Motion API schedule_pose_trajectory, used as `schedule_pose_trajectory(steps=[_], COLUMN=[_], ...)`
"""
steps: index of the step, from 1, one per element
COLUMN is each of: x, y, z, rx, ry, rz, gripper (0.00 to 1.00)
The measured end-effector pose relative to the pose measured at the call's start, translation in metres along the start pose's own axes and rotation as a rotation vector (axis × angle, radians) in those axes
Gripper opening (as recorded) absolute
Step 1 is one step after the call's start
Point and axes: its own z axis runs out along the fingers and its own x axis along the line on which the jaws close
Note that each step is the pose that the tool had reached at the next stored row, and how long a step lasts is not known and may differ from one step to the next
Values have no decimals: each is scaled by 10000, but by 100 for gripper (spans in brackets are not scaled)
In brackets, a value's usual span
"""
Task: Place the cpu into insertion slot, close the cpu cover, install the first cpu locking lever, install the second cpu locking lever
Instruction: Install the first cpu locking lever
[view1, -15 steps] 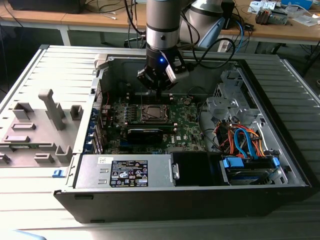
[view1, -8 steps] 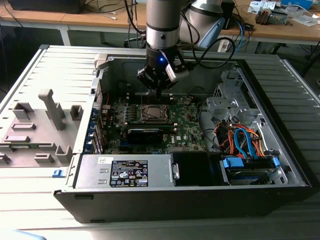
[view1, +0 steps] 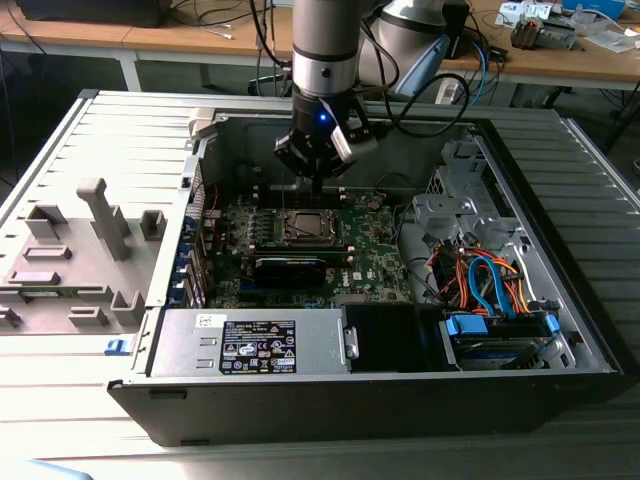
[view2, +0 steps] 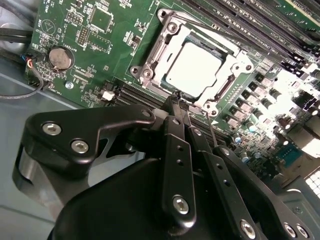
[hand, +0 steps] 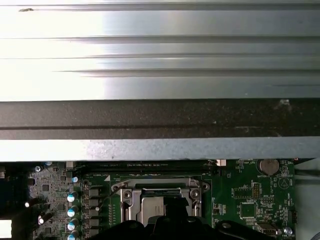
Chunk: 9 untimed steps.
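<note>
The cpu (view2: 194, 67) lies flat in the insertion slot (view1: 305, 226) on the green motherboard (view2: 95, 45), silvery top up. The cpu cover (view2: 239, 64), a metal frame with a square window, lies down around the chip. My gripper (view2: 179, 99) hangs just above the socket's back edge with its two narrow black fingers (view2: 176, 145) pressed together, shut. A thin wire locking lever (view2: 211, 131) runs right beside the fingertips; they do not grip it. From the exterior view, the gripper (view1: 316, 178) stands over the back edge of the socket. The first wrist view shows the cpu (hand: 152, 207) too.
Long black memory slots (view2: 260, 25) flank the socket. A coin battery (view2: 61, 57) sits nearby. The case's back wall (hand: 160, 120) rises close behind the gripper. A power supply (view1: 250, 345) fills the front, with drive cables (view1: 480, 275) on the exterior view's right.
</note>
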Motion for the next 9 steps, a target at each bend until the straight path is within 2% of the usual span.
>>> schedule_pose_trajectory(steps=[9], x=[0], y=[57], z=[-1], rx=[22], ry=[0], rz=[-1], gripper=[11])
